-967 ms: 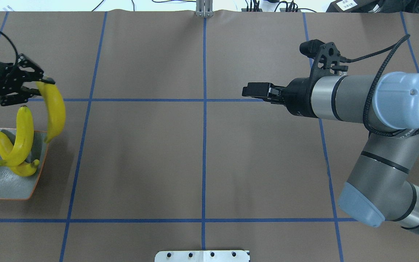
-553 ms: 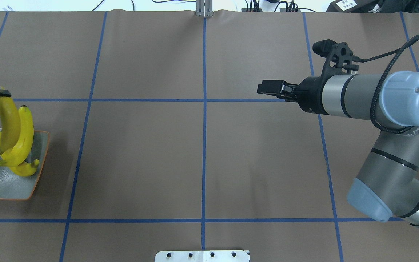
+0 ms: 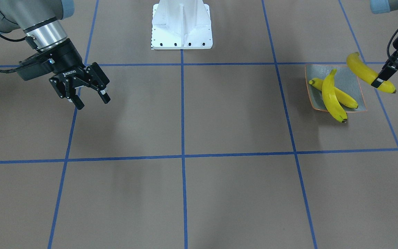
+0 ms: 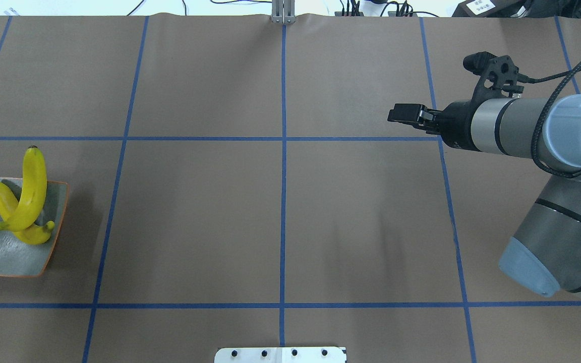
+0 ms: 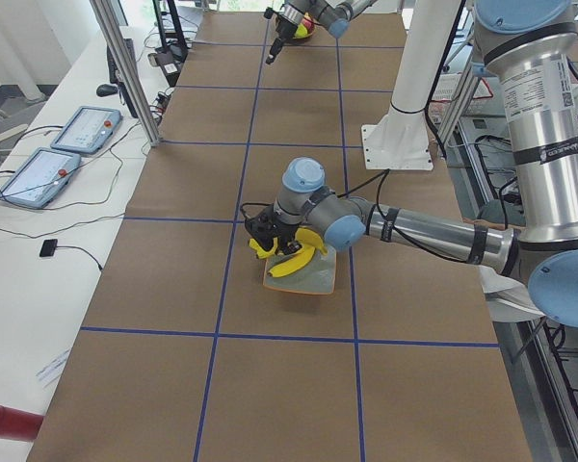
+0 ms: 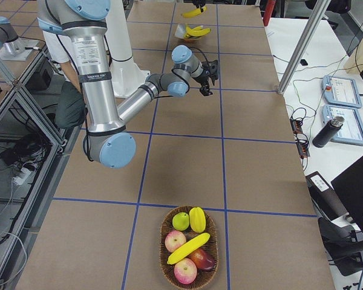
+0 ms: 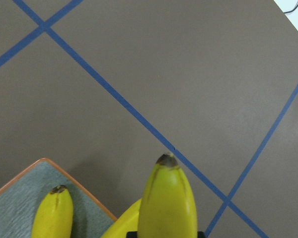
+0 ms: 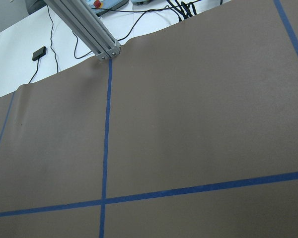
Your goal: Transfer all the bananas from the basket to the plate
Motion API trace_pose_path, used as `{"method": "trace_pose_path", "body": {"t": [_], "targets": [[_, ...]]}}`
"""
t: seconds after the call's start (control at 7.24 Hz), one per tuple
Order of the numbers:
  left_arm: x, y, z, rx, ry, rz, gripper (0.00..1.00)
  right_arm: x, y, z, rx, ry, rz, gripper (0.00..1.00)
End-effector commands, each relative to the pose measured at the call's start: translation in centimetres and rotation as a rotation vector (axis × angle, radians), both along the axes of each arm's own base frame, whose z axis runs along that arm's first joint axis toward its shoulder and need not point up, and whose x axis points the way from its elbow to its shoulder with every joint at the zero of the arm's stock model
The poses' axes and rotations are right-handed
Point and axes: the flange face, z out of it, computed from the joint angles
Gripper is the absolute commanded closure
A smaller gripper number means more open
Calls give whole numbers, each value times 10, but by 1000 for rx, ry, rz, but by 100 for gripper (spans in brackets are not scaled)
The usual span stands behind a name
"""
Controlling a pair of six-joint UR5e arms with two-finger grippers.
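Note:
The grey-green plate (image 3: 351, 76) with an orange rim lies at the table's left end; it also shows in the overhead view (image 4: 8, 257). Two bananas cross on it, one (image 3: 331, 98) over the other (image 3: 348, 99). My left gripper (image 3: 378, 80) is shut on a third banana (image 3: 363, 71) and holds it in the air by the plate's outer edge. That banana (image 7: 166, 198) fills the bottom of the left wrist view. My right gripper (image 3: 91, 102) is open and empty, far from the plate. The basket (image 6: 161, 241) holds one banana (image 6: 187, 248) among other fruit.
The basket holds apples and other fruit at the table's right end. The white robot base (image 3: 181, 26) stands at the table's middle edge. Blue tape lines cross the brown table cover.
My left gripper has carried its banana leftward, out of the overhead view. My right arm has drawn back to the right.

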Motion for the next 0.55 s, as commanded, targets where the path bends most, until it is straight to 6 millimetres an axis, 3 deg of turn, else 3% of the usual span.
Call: {"method": "trace_pose_path", "body": {"t": [0.0,0.28,0.41], "targets": [[2,8,27,-149,-10,-44,100,2,-7,16,-18,29,20,0],[29,2,38,-206,-10,-30,100,8,-8,25,-33,40,26,0],[37,-1,42,-213,-13,-18,100,29,-7,63,-73,101,31,0]]}}
